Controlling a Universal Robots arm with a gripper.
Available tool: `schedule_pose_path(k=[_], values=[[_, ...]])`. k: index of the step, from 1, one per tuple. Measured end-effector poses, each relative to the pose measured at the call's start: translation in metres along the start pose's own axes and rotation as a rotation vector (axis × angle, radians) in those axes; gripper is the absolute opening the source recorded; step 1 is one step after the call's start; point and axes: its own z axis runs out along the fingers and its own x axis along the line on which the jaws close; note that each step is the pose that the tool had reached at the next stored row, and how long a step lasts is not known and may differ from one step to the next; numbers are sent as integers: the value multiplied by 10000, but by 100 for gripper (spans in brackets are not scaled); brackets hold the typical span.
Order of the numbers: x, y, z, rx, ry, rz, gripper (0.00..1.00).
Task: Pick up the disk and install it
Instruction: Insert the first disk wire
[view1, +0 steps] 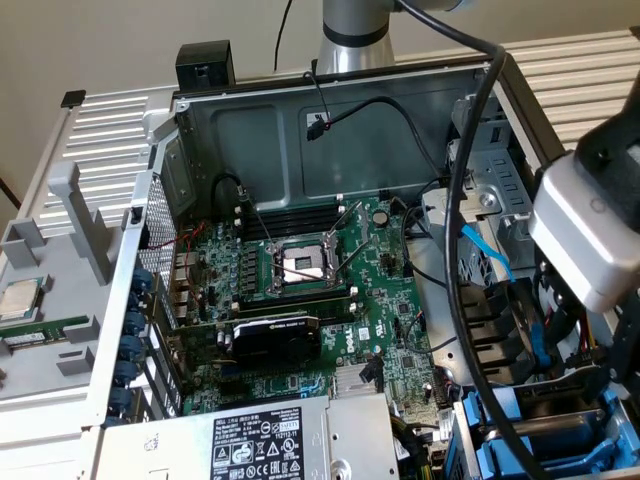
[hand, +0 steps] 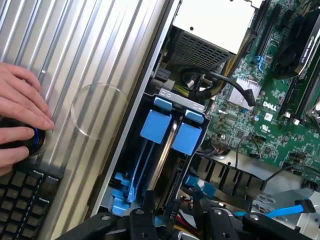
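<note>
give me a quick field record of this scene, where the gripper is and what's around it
setting: open computer case, motherboard exposed
gripper: over the drive bay, nearest the blue carriers
blue carriers: two side by side in the bay
disk: cannot tell it apart from the carriers
power supply: grey labelled box at the case's near end
cpu chip: outside the case, at the exterior view's left
hand: a person's, on a black knob beside a keyboard
</note>
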Motion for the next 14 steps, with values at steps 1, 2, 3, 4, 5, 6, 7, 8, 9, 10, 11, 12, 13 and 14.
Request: schedule_pose_path(k=[1, 2, 3, 4, 5, 6, 7, 8, 9, 10, 11, 12, 13, 14], values=[[0, 0, 1, 14, -20, 29, 43], [0, 1, 3, 33, -54, 55, 43], [0, 1, 4, 59, -105, 78, 43], [2, 2, 5, 77, -145, 103, 43], [7, 5, 6, 81, -148, 127, 43], [14, 8, 5, 83, -146, 145, 43], [23, 11, 5, 85, -145, 160, 43], [32, 14, 5, 86, -146, 169, 43], [39, 16, 4, 91, -155, 180, 43], [45, 19, 4, 108, -199, 188, 43], [51, 21, 5, 128, -247, 197, 43], [62, 25, 5, 144, -286, 214, 43], [73, 29, 5, 159, -320, 231, 43], [85, 34, 5, 171, -347, 247, 43]])
